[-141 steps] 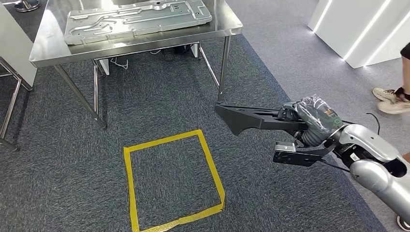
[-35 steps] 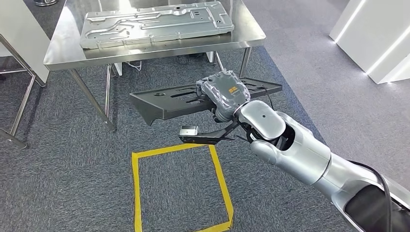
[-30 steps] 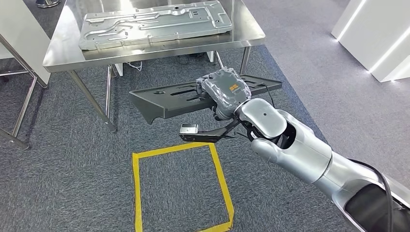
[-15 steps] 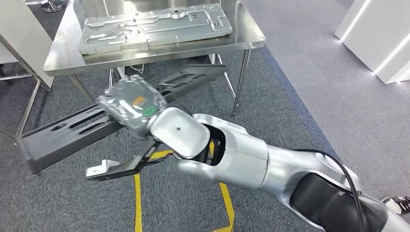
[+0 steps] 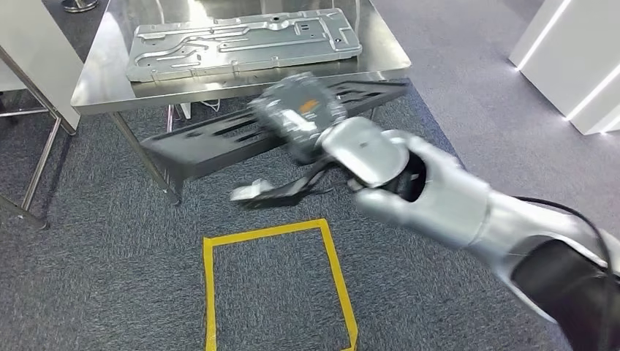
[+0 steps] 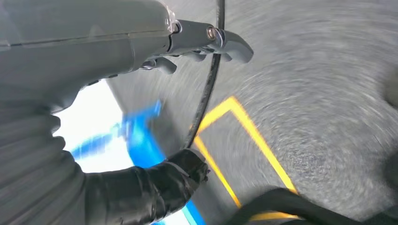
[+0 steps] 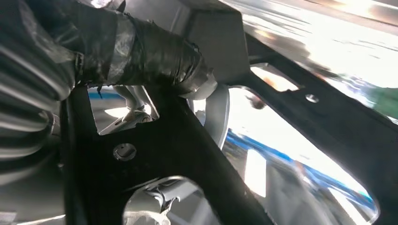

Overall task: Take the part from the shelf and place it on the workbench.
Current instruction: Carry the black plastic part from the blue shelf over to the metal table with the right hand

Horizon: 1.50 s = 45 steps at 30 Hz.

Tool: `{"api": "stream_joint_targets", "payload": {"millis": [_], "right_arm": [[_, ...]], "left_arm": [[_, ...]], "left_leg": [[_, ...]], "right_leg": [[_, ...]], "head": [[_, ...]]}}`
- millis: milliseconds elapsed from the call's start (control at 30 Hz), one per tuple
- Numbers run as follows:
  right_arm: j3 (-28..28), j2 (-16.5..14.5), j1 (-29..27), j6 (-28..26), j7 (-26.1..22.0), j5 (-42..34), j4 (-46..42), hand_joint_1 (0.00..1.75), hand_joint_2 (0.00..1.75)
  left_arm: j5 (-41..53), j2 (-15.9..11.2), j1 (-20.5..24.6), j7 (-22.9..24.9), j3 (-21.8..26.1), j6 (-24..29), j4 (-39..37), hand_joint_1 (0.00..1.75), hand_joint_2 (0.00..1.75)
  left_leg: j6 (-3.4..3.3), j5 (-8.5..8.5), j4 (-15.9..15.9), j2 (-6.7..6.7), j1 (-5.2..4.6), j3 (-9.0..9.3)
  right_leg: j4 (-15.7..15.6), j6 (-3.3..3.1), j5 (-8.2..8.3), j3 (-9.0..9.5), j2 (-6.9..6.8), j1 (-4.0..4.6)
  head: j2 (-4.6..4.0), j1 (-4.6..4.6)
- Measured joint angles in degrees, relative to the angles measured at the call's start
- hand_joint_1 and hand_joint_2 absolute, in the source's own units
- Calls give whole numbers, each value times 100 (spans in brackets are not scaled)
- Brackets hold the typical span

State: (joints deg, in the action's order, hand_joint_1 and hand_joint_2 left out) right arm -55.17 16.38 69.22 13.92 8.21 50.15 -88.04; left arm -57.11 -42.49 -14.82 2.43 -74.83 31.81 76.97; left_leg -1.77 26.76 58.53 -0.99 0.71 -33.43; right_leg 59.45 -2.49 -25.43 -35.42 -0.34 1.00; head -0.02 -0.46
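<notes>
Grey, coarse-woven carpet (image 5: pixel 95 278) covers the floor, marked with a square outline of yellow tape (image 5: pixel 278 285). Beyond it stands a stainless-steel workbench (image 5: pixel 110 88) on thin tubular legs, its top polished and reflective. On the bench lies a pale stamped metal panel (image 5: pixel 241 40), flat and rectangular, ribbed with raised channels and punched holes. A white wall unit (image 5: pixel 577 58) edged with bright light strips rises to the right.

The right hand (image 5: pixel 300 113), wrapped in a glossy plastic cover, grips the part (image 5: pixel 212 142), a long black matte tray-like piece with slotted cut-outs and raised edges. The part hangs in the air just in front of the workbench's near edge, partly below the tabletop and not resting on it. In the right wrist view the taped fingers (image 7: pixel 159 56) clamp the part's black rim beside rounded openings.

The left hand (image 6: pixel 155 183) hangs over the carpet and tape, holding nothing, with its grey thumb and dark fingers apart.
</notes>
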Motion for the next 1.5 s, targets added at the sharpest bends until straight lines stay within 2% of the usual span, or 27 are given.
{"api": "stream_joint_targets", "payload": {"millis": [67, 133, 167, 233, 267, 300, 333, 367, 400, 467, 633, 700, 767, 800, 833, 867, 933, 967, 1033, 1133, 1200, 1267, 1300, 1333, 1367, 1433, 1500], "right_arm": [[231, 713, -3, -11, -137, -69, -136, 175, 175], [369, 1161, -10, 18, -186, -68, -239, 175, 175], [402, 1320, -11, 39, -186, -48, -276, 175, 175], [424, 1582, -23, 72, -171, 7, -320, 175, 175], [424, 1718, -40, 74, -159, 35, -330, 175, 175], [424, 1850, -61, 67, -149, 58, -335, 175, 175], [426, 1986, -82, 47, -145, 73, -336, 175, 175], [431, 2110, -107, 14, -146, 82, -336, 175, 175], [445, 2225, -141, -32, -149, 85, -336, 175, 175], [489, 2412, -217, -142, -156, 84, -336, 175, 175], [575, 2748, -407, -309, -194, 82, -341, 175, 175], [616, 2821, -483, -316, -211, 85, -345, 175, 175], [640, 2841, -526, -307, -215, 97, -338, 175, 175], [642, 2842, -552, -303, -218, 103, -334, 175, 175], [643, 2842, -579, -299, -221, 106, -331, 175, 175], [643, 2842, -598, -298, -224, 106, -330, 175, 175], [648, 2842, -610, -297, -225, 109, -329, 175, 175], [651, 2841, -607, -294, -225, 112, -328, 175, 175], [656, 2839, -609, -286, -226, 119, -324, 175, 175], [656, 2838, -618, -278, -226, 121, -322, 175, 175], [658, 2838, -618, -278, -226, 122, -323, 175, 175], [660, 2838, -629, -279, -229, 123, -323, 175, 175], [660, 2837, -640, -280, -231, 123, -323, 175, 175], [660, 2837, -650, -280, -232, 123, -323, 175, 175], [660, 2836, -656, -280, -234, 123, -323, 175, 175], [660, 2836, -661, -281, -233, 123, -323, 175, 175], [660, 2837, -655, -281, -233, 124, -323, 175, 175]], "left_arm": [[-609, -338, -49, -313, -461, 524, 878, 0, 175], [-892, -561, -55, -454, -802, 526, 1483, 0, 175], [-973, -656, -46, -490, -932, 499, 1711, 0, 175], [-1076, -804, -15, -547, -1107, 478, 2029, 0, 175], [-1113, -868, -1, -577, -1169, 481, 2155, 0, 175], [-1145, -926, 8, -607, -1218, 487, 2257, 0, 175], [-1176, -979, 12, -637, -1266, 494, 2360, 0, 175], [-1207, -1024, 11, -665, -1310, 502, 2447, 0, 175], [-1242, -1056, 11, -693, -1349, 511, 2531, 0, 175], [-1301, -1105, 13, -739, -1410, 530, 2660, 0, 175], [-1428, -1182, 17, -828, -1490, 554, 2884, 0, 175], [-1469, -1196, 28, -856, -1504, 547, 2944, 0, 175], [-1487, -1202, 49, -862, -1512, 528, 2962, 0, 175], [-1488, -1202, 61, -862, -1515, 521, 2963, 0, 175], [-1488, -1202, 72, -862, -1518, 516, 2963, 0, 175], [-1488, -1202, 81, -862, -1518, 515, 2963, 0, 175], [-1489, -1202, 90, -862, -1520, 511, 2963, 0, 175], [-1491, -1203, 94, -862, -1522, 509, 2963, 0, 175], [-1499, -1204, 102, -862, -1530, 504, 2964, 0, 175], [-1536, -1210, 108, -865, -1537, 507, 2976, 0, 175], [-1573, -1217, 110, -875, -1539, 518, 2993, 0, 175], [-1594, -1218, 110, -884, -1539, 527, 3005, 0, 175], [-1597, -1217, 110, -886, -1539, 529, 3008, 0, 175], [-1598, -1217, 110, -888, -1539, 531, 3009, 0, 175], [-1600, -1217, 109, -889, -1539, 532, 3010, 0, 175], [-1601, -1219, 108, -891, -1540, 537, 3014, 0, 175], [-1602, -1226, 106, -893, -1542, 542, 3031, 0, 175]], "left_leg": [[48, -4, -24, -63, -2, -20], [89, 101, 95, -27, -14, -41], [108, 226, 307, 2, -17, -118], [145, 535, 994, 40, 12, -453], [167, 624, 1309, 49, 25, -641], [187, 614, 1472, 55, 35, -766], [203, 488, 1419, 59, 44, -787], [212, 268, 1157, 62, 52, -702], [216, 51, 783, 63, 58, -550], [195, -159, 240, 55, 51, -303], [24, -128, 72, 56, 36, -223], [-44, -130, 21, 63, 49, -171], [-73, -108, 15, 64, 46, -150], [-76, -94, 15, 64, 45, -136], [-73, -77, 16, 64, 44, -115], [-65, -58, 17, 63, 45, -87], [-32, -12, 22, 58, 38, -29], [-8, 8, 31, 54, 29, -19], [51, 24, 32, 50, 9, -24], [141, 73, 65, 57, 5, -38], [180, 314, 480, 66, 8, -220], [194, 637, 1235, 68, 8, -599], [193, 710, 1523, 68, 8, -766], [185, 675, 1626, 68, 8, -846], [168, 530, 1496, 68, 6, -810], [96, 101, 727, 66, -11, -456], [35, -88, 141, 66, -39, -163]], "right_leg": [[-113, 4, -27, 62, -26, -16], [-244, 25, 10, 181, -26, -75], [-309, 35, 28, 247, -13, -108], [-337, 43, 14, 312, 12, -122], [-324, 52, -11, 326, 19, -123], [-301, 66, -44, 338, 24, -126], [-269, 85, -83, 352, 29, -133], [-229, 107, -130, 369, 33, -141], [-184, 134, -183, 385, 34, -150], [-101, 197, -268, 377, 38, -139], [12, 336, -382, 317, 46, -142], [498, 384, -636, 85, 42, -164], [1233, 420, -901, -336, 42, -174], [1463, 430, -925, -496, 40, -181], [1495, 433, -837, -562, 39, -187], [1307, 429, -649, -513, 37, -191], [574, 400, -209, -209, 32, -191], [260, 382, -86, -70, 34, -178], [-1, 344, -54, 41, 37, -147], [-59, 257, -43, 69, 38, -165], [-97, 184, -44, 114, 34, -184], [-93, 138, -66, 134, 33, -165], [-87, 126, -79, 141, 33, -152], [-80, 118, -95, 151, 35, -138], [-73, 114, -112, 171, 39, -126], [-68, 124, -159, 236, 45, -105], [-57, 159, -194, 268, 56, -86]], "head": [[0, 12], [0, 14], [0, 13], [0, 10], [0, 9], [0, 9], [0, 8], [0, 8], [0, 8], [0, 10], [0, 14], [0, 22], [0, 26], [0, 27], [0, 27], [0, 26], [0, 27], [0, 26], [0, 23], [0, 22], [0, 21], [0, 21], [0, 21], [0, 22], [0, 22], [0, 22], [0, 23]]}}
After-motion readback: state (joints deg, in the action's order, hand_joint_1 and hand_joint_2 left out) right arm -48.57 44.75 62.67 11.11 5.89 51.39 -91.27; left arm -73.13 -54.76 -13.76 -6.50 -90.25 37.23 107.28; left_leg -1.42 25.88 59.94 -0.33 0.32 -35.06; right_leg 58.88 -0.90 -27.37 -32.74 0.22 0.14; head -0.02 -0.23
